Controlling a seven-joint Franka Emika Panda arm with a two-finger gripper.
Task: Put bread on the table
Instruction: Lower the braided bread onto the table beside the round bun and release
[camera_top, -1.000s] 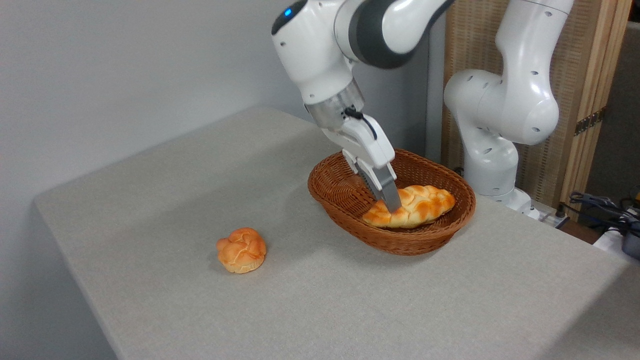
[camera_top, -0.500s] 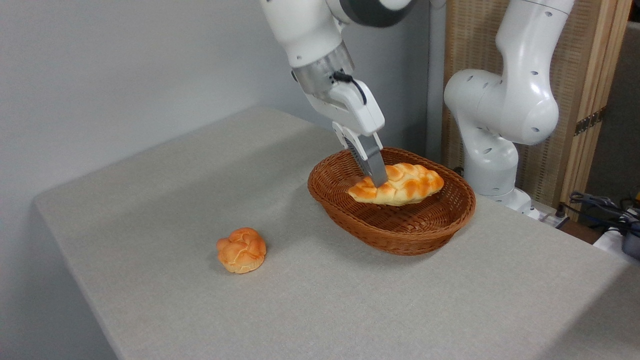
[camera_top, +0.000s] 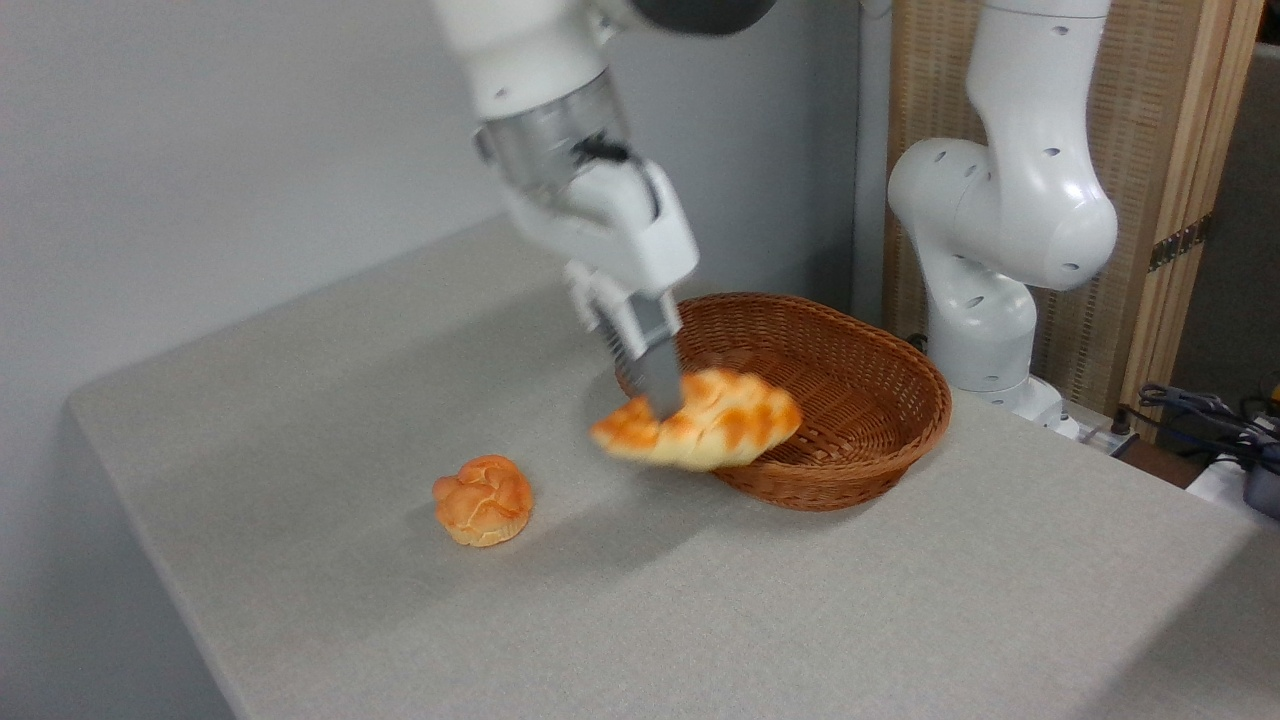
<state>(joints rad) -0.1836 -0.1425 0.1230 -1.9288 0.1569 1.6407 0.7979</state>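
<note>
The long braided golden-yellow loaf (camera_top: 705, 422) is hanging in the air over the near-left rim of the brown oval wicker basket (camera_top: 850, 400), clear of the grey-beige speckled cloth table (camera_top: 700, 600). The white arm's two-finger gripper (camera_top: 658, 392) is clamping it near its left end. A small round orange knotted bun (camera_top: 483, 499) is sitting toward the table's left edge.

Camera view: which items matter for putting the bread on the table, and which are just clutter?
In play:
- bread, shut in the end effector, held over the basket's near rim
- table, where it goes
- wicker basket, now empty

Lying about:
- small round bun on the table
- cables at the right edge
</note>
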